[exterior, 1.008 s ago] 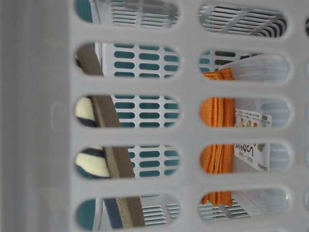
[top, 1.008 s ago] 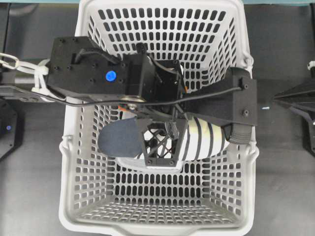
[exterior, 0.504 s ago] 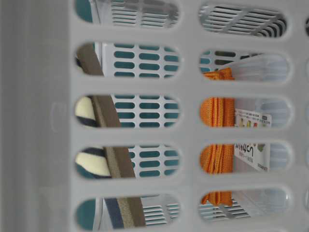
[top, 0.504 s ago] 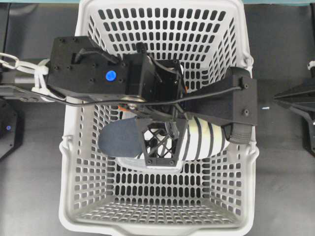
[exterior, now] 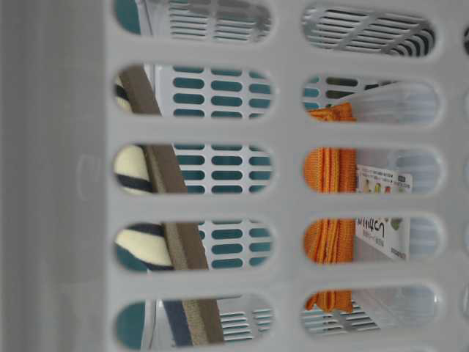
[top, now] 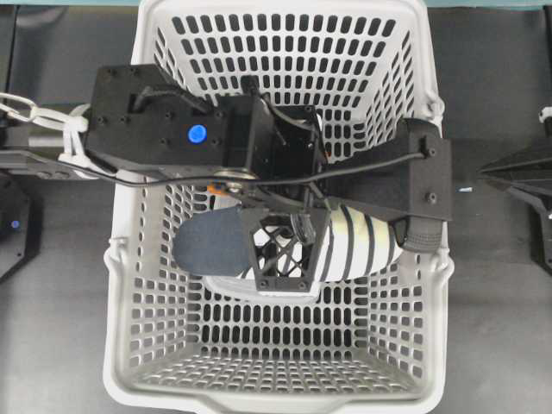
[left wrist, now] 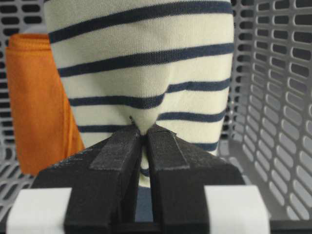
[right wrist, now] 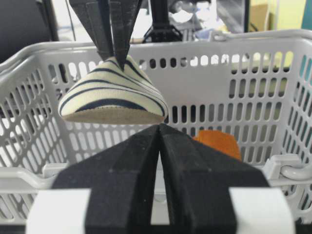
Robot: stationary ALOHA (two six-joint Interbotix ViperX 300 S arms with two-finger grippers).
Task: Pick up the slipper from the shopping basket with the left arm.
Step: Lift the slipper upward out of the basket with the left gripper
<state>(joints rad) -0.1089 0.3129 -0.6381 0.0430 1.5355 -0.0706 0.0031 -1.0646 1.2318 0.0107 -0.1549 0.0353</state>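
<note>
The left gripper [left wrist: 144,134] has its jaws pressed nearly together on a pinched fold of the striped upper of the slipper [left wrist: 146,73], so the soft fabric puckers into the narrow gap and gives the fingers something to hold. Seen from the right wrist camera, the slipper [right wrist: 113,95] hangs from that pinch with its sole clear of the floor of the shopping basket [right wrist: 273,87], about level with the basket's rim, so I judge the lift largely done. From overhead, the slipper [top: 349,246] lies across the middle of the basket [top: 125,379], its navy insole toward the basket's left wall, under the left arm [top: 172,134]. A folded orange cloth [left wrist: 36,97] lies low in the basket beside the slipper. The right gripper [right wrist: 160,141] waits outside the basket's right wall, fingers closed on nothing, idle since this job belongs to the other arm.
</note>
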